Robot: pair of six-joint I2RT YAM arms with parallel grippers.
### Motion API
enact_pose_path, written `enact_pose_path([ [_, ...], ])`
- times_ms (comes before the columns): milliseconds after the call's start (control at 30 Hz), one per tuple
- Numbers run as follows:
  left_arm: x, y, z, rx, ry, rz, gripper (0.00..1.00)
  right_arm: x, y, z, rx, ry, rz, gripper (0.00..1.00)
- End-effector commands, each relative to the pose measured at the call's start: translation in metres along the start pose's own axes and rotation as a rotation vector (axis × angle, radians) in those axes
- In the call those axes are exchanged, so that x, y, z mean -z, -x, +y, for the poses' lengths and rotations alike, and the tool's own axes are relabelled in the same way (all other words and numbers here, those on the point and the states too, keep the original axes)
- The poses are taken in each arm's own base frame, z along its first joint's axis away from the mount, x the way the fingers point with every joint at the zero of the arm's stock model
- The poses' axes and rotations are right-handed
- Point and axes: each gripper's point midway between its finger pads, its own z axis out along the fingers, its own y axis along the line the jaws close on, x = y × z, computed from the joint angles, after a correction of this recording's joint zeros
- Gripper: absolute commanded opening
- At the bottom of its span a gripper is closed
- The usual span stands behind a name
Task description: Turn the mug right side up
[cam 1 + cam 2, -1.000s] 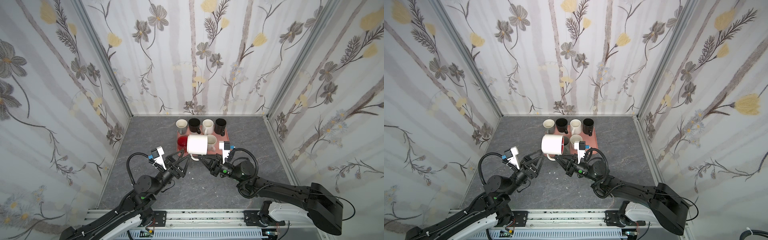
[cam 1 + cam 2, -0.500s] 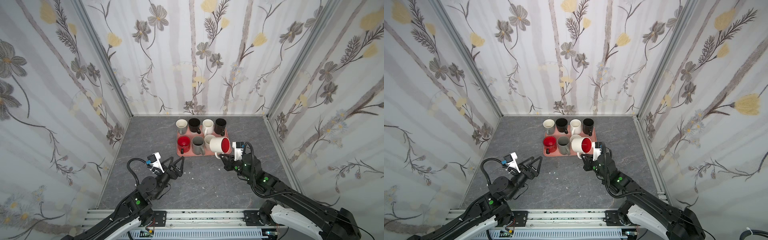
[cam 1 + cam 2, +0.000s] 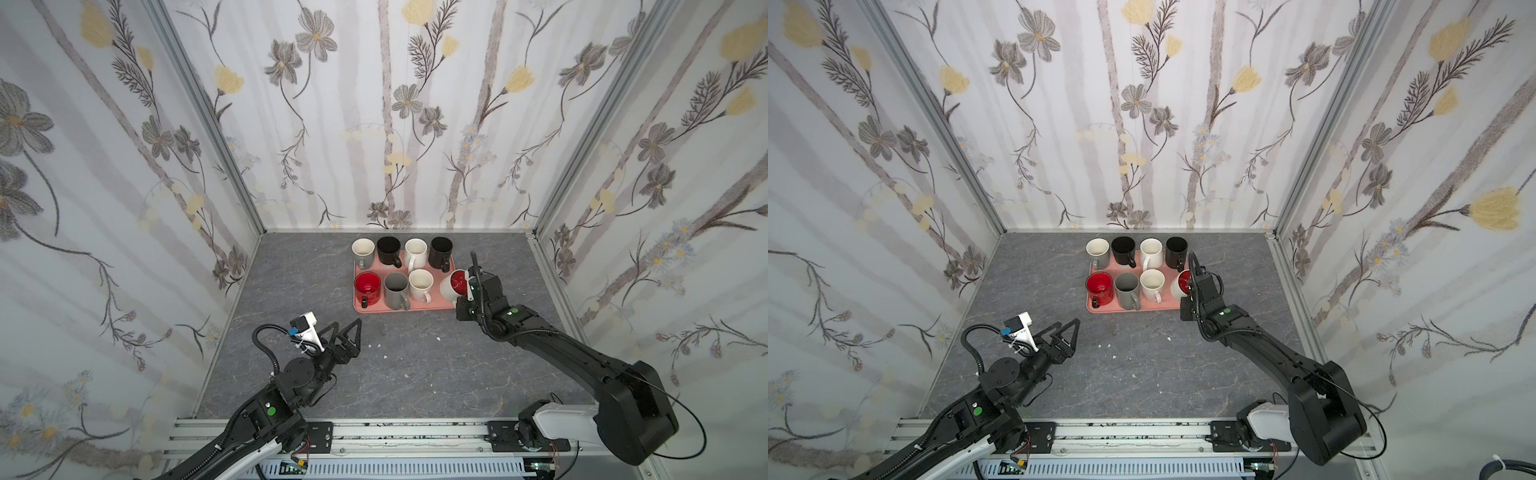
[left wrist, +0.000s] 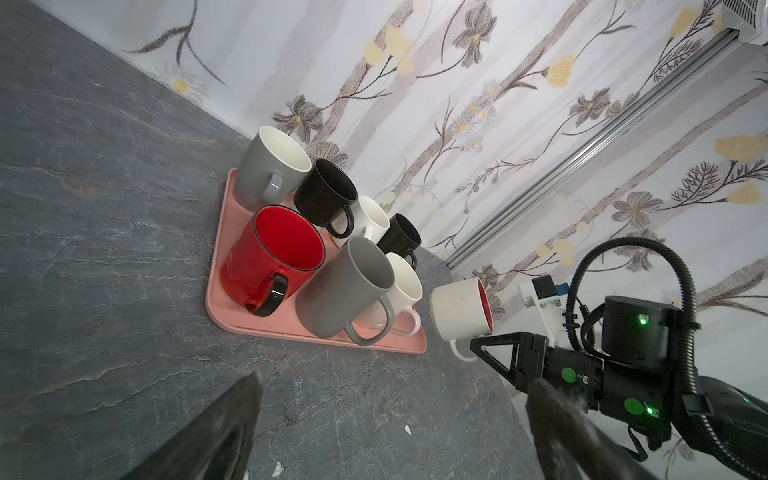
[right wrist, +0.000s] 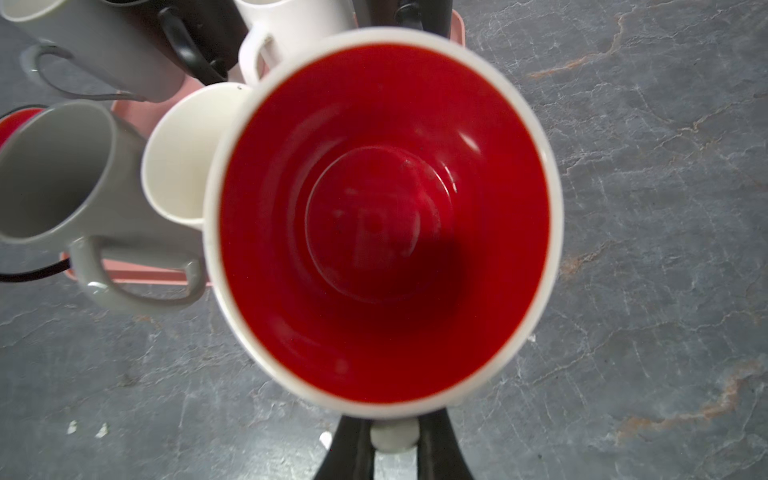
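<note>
Right gripper (image 5: 392,430) is pressed together on the white handle (image 5: 391,441) of the mug (image 5: 382,216), one dark finger on each side of it. The wrist camera looks straight down into the red interior, so the mouth faces back along the claw toward the arm. In both top views the mug (image 3: 449,287) sits at the tip of the right gripper (image 3: 468,286), at the right edge of the pink tray (image 3: 376,308), just beside the cream mug (image 3: 420,284). Its white wall is toward the tray and its red inside is turned toward the arm. From the left wrist the mug (image 4: 459,309) shows tilted compared with the upright mugs on the tray (image 4: 216,259), just past the tray's corner, handle on the underside. It looks clear of the grey table (image 3: 415,365), but contact cannot be told for certain. Left gripper (image 3: 345,329) is spread wide with nothing between the fingers, high over the table in front of the tray and well apart from the mug.
</note>
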Motion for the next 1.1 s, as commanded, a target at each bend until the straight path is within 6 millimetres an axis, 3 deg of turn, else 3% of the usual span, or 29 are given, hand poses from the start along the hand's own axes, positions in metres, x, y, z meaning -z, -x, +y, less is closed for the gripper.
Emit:
enact_pose_path([
  [0, 0.001, 0.004, 0.001, 0.014, 0.01, -0.015, 1.0, -0.015, 0.02, -0.002, 0.068, -0.045, -0.007, 0.0],
  [200, 0.002, 0.004, 0.001, 0.015, 0.011, -0.013, 1.0, -0.041, 0.013, 0.001, 0.122, -0.065, 0.093, 0.0],
  [233, 0.002, 0.005, 0.001, 0.016, 0.011, -0.015, 1.0, -0.049, 0.005, -0.002, 0.129, -0.077, 0.126, 0.0],
  [567, 0.003, 0.007, 0.001, 0.015, 0.011, -0.024, 1.0, -0.066, -0.011, -0.008, 0.149, -0.111, 0.175, 0.02],
  [633, 0.003, 0.007, 0.001, 0.015, 0.011, -0.023, 1.0, -0.068, -0.013, -0.007, 0.148, -0.109, 0.181, 0.11],
  [733, 0.003, 0.006, 0.001, 0.014, 0.011, -0.018, 1.0, -0.066, -0.011, -0.004, 0.14, -0.098, 0.169, 0.38],
  [800, 0.003, 0.007, 0.001, 0.013, 0.012, -0.02, 1.0, -0.06, -0.005, -0.002, 0.133, -0.087, 0.144, 0.49],
  [1067, 0.004, 0.02, -0.009, -0.001, 0.004, -0.047, 1.0, -0.011, 0.027, 0.005, 0.062, -0.016, -0.034, 0.68],
])
